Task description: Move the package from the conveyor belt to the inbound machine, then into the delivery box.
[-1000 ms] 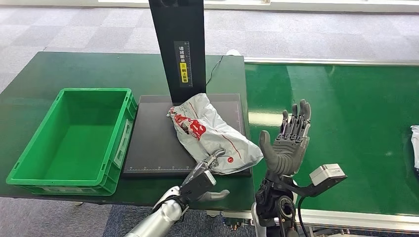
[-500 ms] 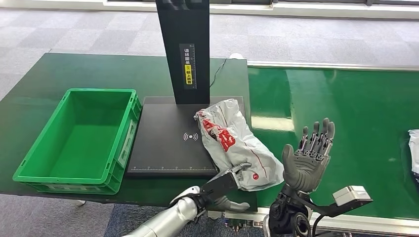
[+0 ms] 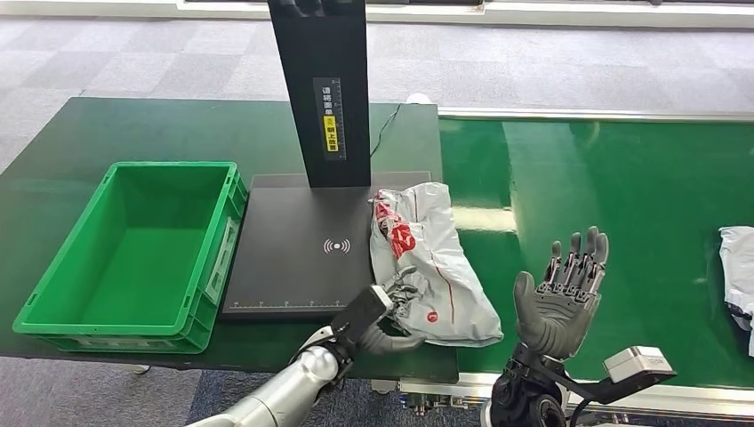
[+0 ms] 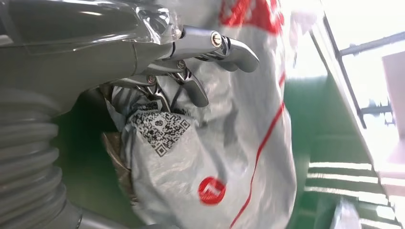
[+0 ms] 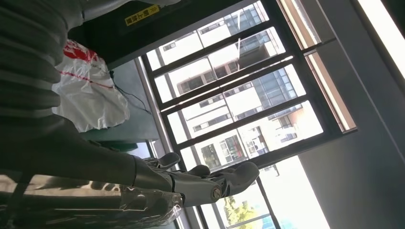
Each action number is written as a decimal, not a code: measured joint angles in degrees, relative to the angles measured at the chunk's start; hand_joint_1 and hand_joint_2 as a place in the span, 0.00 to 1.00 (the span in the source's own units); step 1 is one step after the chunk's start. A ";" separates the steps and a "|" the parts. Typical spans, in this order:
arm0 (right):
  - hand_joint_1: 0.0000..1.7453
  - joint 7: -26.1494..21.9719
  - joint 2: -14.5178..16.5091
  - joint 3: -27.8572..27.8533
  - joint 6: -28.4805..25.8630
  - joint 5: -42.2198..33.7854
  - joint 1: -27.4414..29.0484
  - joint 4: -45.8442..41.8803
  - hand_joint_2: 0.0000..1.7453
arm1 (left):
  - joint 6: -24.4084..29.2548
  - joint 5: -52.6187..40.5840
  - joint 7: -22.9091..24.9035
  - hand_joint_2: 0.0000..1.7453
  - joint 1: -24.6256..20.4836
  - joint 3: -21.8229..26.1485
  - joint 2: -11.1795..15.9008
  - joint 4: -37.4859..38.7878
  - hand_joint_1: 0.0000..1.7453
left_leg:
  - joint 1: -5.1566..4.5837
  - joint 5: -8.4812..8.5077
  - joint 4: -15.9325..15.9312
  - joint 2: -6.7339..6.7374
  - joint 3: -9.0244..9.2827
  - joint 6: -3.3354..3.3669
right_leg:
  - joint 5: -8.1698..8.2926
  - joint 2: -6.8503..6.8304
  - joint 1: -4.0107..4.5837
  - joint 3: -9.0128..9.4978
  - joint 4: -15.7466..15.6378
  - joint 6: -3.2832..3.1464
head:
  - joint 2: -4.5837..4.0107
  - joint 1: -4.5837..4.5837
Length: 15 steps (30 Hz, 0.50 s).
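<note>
The left hand point(image 3: 384, 313) is open against the near end of the package point(image 3: 427, 262), which partly hides its fingers point(image 4: 191, 88). The package lies ahead of that hand, half on the inbound machine point(image 3: 298, 253). The right hand point(image 3: 558, 298) is raised, fingers spread, holding nothing. A second parcel point(image 3: 738, 271), well beyond it, is cut off at the picture's edge. One green delivery box point(image 3: 53, 307) sits well apart.

The dark green tabletop point(image 3: 178, 133) is seen from high above, facing forward and down. The crumpled grey plastic package point(image 3: 431, 262) is shared with both close wrist views point(image 4: 229, 143) point(image 5: 88, 98).
</note>
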 joint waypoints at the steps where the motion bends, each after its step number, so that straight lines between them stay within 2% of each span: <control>1: 0.00 0.00 0.00 -0.15 -0.02 0.06 0.15 -0.01 1.00 | 0.43 0.16 -0.44 1.00 -0.10 1.37 0.34 -0.27 0.00 | 0.01 0.01 0.00 0.02 -0.04 -0.02 | 0.00 0.01 0.01 -0.05 0.01 0.00 | 0.00 -0.01; 10: 0.00 0.00 -0.02 -0.85 -0.03 1.31 0.93 -0.17 1.00 | 2.75 1.85 -4.27 1.00 1.39 13.71 2.54 -8.58 0.00 | 0.02 0.05 0.01 0.04 -0.48 -0.06 | 0.01 0.02 0.01 -0.47 0.03 0.00 | 0.00 0.01; 15: 0.00 0.00 -0.02 -0.91 0.69 1.89 0.93 -0.15 1.00 | 3.35 0.04 -3.73 1.00 2.58 17.12 2.81 -13.69 0.00 | 0.01 0.04 0.02 0.03 -0.67 -0.06 | 0.01 0.01 0.01 -0.67 0.03 0.00 | 0.00 0.01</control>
